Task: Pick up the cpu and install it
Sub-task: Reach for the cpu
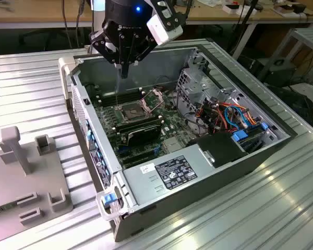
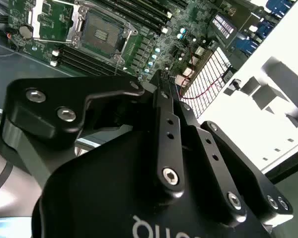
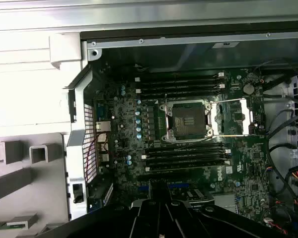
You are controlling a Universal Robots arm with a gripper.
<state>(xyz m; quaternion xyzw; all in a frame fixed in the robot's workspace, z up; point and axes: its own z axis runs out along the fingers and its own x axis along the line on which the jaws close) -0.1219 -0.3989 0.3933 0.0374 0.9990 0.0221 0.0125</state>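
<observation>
Ribbed metal tabletop [image 1: 31, 94] carries an open computer case [image 1: 161, 200]. In the exterior view the claw [image 1: 124, 66], tips together, hovers with the bare socket [image 1: 131, 110] at six o'clock. No cpu sits between them. Seating calls for square alignment.

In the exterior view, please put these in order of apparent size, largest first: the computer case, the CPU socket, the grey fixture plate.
1. computer case
2. grey fixture plate; the picture's edge cuts it off and it lies near the camera, so its rank is less sure
3. CPU socket, clearly the smallest
</observation>
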